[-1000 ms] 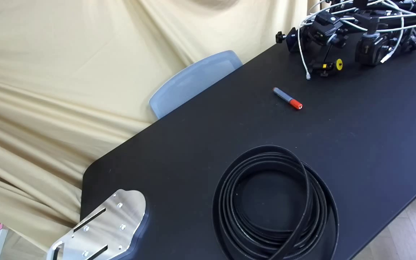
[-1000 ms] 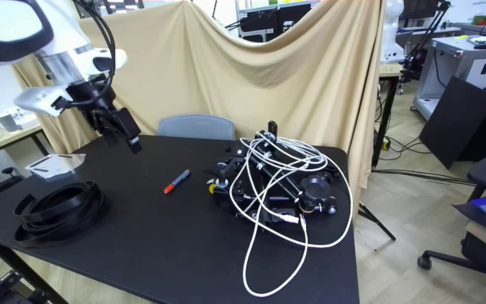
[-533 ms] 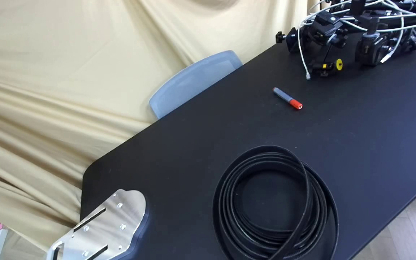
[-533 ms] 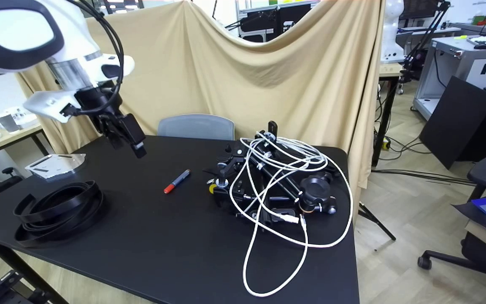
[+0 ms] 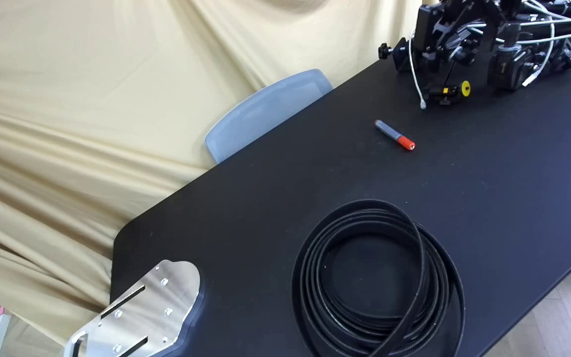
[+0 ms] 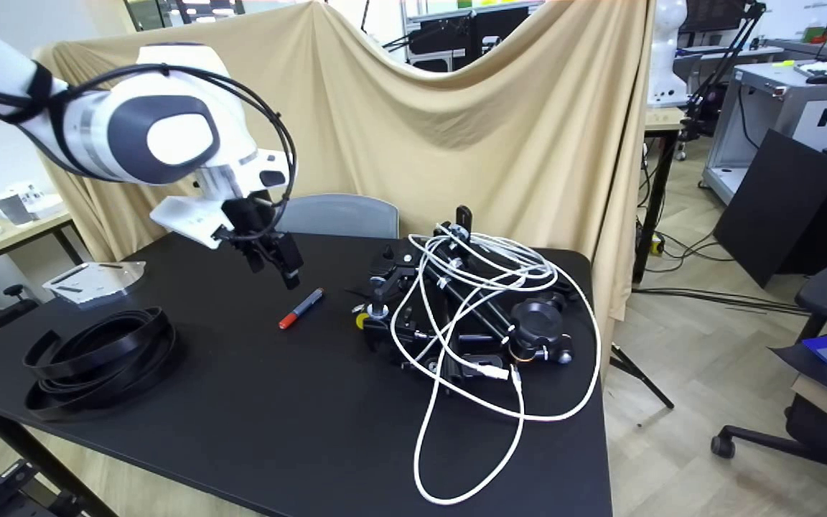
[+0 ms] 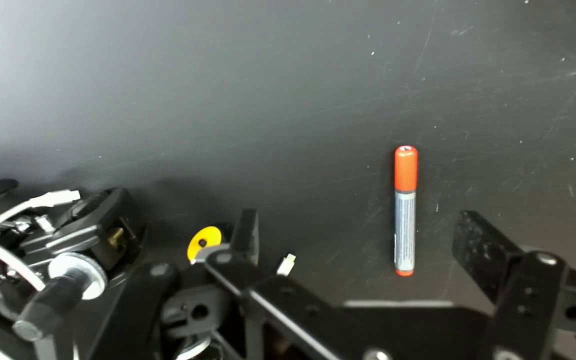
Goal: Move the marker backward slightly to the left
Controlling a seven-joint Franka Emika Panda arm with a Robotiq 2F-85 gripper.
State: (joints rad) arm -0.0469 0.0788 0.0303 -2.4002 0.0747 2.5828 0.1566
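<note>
my pincer spread, nothing in it; marker shows off-centre between fingers in wrist view; i should centre over it, sink straight, pinch crosswise, carry low

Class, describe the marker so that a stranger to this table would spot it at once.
On the black table in an exterior view, look between the black coil and the black gear draped with white cable. There lies the marker, a slim stick whose bright red cap and grey barrel set it apart from both.
</note>
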